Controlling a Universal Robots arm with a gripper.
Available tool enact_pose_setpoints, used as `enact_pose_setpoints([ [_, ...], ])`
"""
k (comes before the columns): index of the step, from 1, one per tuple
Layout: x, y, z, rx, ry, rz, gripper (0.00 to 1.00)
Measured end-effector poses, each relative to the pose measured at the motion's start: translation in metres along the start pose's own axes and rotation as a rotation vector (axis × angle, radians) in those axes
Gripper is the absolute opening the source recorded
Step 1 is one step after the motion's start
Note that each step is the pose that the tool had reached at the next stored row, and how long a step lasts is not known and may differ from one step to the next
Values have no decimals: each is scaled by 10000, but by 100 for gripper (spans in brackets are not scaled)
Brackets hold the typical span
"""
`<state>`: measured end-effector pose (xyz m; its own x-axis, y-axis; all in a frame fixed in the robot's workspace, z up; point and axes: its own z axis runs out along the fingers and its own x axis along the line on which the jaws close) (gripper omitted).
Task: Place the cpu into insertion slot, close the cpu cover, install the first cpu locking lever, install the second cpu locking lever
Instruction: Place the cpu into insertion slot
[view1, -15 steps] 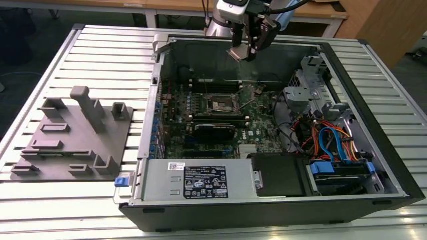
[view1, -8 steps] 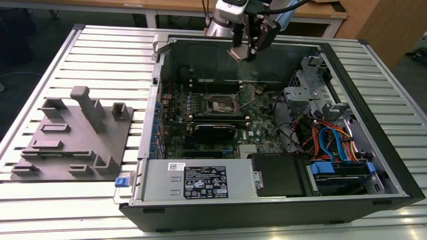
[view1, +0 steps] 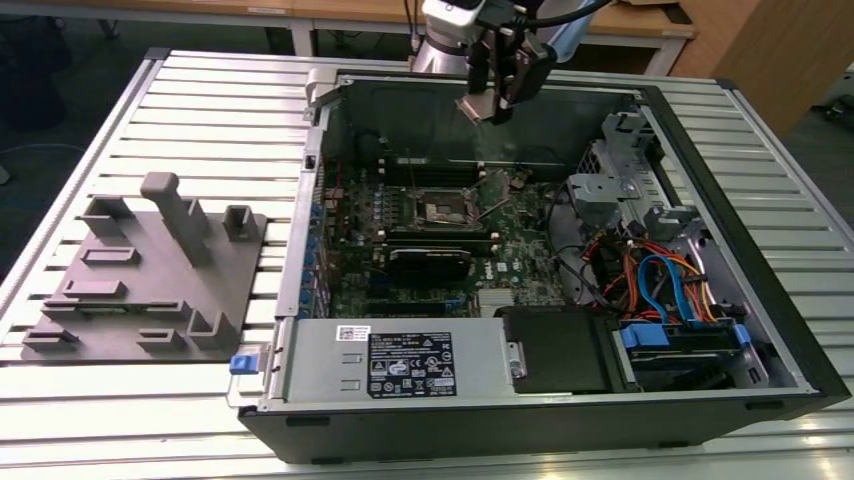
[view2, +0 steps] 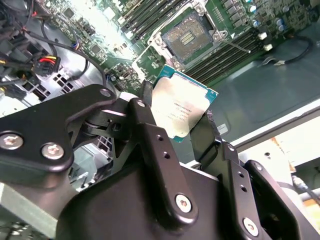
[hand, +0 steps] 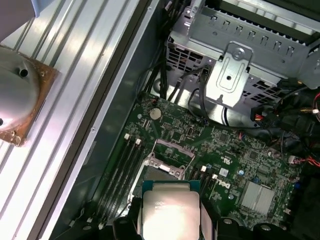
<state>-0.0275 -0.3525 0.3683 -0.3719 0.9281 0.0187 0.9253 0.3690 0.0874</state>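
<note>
One step was in hand and none finished. From the exterior view, the end effector (view1: 497, 100) hung over the open computer case (view1: 534, 425) on the counter (view1: 200, 110), well above the insertion slot (view1: 442, 207). In the second wrist view, its fingers (view2: 205, 132) clamped the cpu (view2: 182, 107) by opposite edges, with the slot's contacts lying bare. In the first wrist view, the cpu (hand: 170, 210) was near the slot but unseated, so I judged that seating, covering and locking all remained.

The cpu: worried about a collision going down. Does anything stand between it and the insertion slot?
Nothing visible does. The gripper holds the cpu above the motherboard, and in the second wrist view the insertion slot lies uncovered beyond it.
</note>
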Motion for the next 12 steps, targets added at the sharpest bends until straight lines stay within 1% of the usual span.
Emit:
enact_pose_setpoints([
  [2,0,0,0,-1,-6,77,54],
  [12,0,0,0,-2,-9,91,54],
])
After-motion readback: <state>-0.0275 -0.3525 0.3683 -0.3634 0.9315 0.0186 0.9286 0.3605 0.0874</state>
